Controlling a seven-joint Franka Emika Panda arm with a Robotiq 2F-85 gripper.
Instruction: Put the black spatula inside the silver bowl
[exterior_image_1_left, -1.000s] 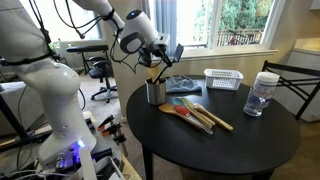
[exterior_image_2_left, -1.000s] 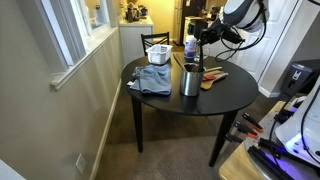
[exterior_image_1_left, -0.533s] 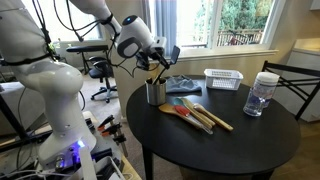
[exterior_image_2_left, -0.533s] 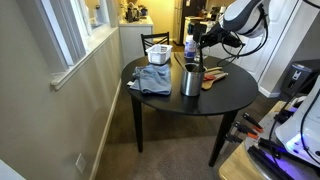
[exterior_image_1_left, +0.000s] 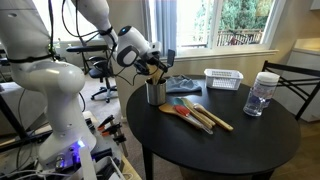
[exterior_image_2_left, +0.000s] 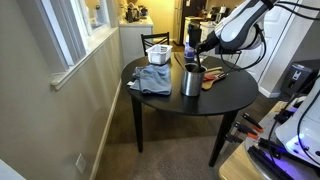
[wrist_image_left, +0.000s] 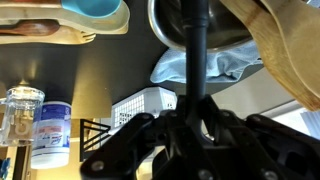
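The gripper is clamped on the handle of the black spatula, its fingers pressed to either side of the slim shaft. The spatula slants down from the jaws, and its far end sits inside the mouth of the silver bowl, beside a thin wooden utensil. The bowl stands upright near the edge of a round dark table. Just beside it lies a crumpled blue cloth. Nearby, wooden spoons and a red-orange utensil lie flat. Farther off stand a white slotted basket and a clear jar. Bright windows line the room behind.
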